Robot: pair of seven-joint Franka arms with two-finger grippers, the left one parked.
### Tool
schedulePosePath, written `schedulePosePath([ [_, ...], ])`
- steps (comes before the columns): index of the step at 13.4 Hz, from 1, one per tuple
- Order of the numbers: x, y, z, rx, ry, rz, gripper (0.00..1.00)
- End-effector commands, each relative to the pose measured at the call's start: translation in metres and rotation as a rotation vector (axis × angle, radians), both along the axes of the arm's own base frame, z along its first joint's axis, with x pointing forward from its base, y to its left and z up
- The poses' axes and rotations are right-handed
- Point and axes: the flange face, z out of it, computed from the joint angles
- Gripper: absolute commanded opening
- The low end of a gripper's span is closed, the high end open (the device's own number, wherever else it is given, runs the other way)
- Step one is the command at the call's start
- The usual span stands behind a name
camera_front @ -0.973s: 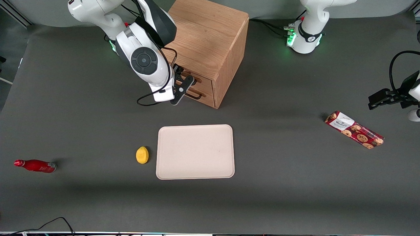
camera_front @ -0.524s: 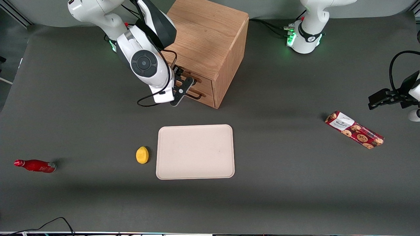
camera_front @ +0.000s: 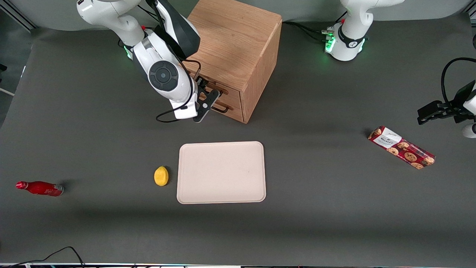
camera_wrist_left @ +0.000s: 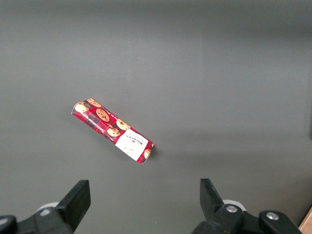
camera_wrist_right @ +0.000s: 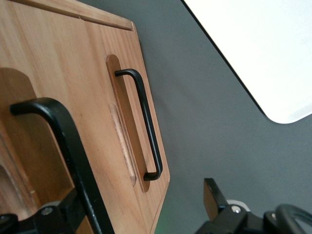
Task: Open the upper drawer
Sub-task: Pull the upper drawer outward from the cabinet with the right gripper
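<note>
The oak cabinet (camera_front: pixel 234 41) stands at the table's back, its front turned toward the working arm's end. The upper drawer (camera_front: pixel 227 90) looks shut; its black bar handle (camera_front: pixel 215 88) is partly covered by my gripper (camera_front: pixel 205 101). In the right wrist view the gripper (camera_wrist_right: pixel 144 207) is open. The upper drawer's handle (camera_wrist_right: pixel 70 151) runs thick and close between the two fingers, right beside one finger (camera_wrist_right: pixel 66 214) and apart from the other. The lower drawer (camera_wrist_right: pixel 97 73) with its own black handle (camera_wrist_right: pixel 147 124) shows farther off.
A beige tray (camera_front: pixel 221 172) lies nearer the front camera than the cabinet, a yellow lemon (camera_front: pixel 161 175) beside it. A red bottle (camera_front: pixel 40 188) lies toward the working arm's end. A red cookie box (camera_front: pixel 401 147) lies toward the parked arm's end.
The right arm's wrist has moved slightly lower. The gripper stays at the upper handle. The drawer has not visibly moved.
</note>
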Motion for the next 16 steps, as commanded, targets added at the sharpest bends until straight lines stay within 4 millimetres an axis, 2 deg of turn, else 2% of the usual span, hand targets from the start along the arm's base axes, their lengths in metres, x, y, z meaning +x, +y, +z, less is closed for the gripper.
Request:
schedulePosePath([
  [1, 0.018, -0.012, -0.009, 0.039, -0.021, 0.002, 1.00],
  [5, 0.027, -0.014, -0.013, 0.045, -0.045, -0.001, 1.00],
  [11, 0.052, -0.036, -0.007, 0.083, -0.065, 0.038, 1.00],
  [16, 0.073, -0.054, -0.012, 0.085, -0.077, 0.047, 1.00],
])
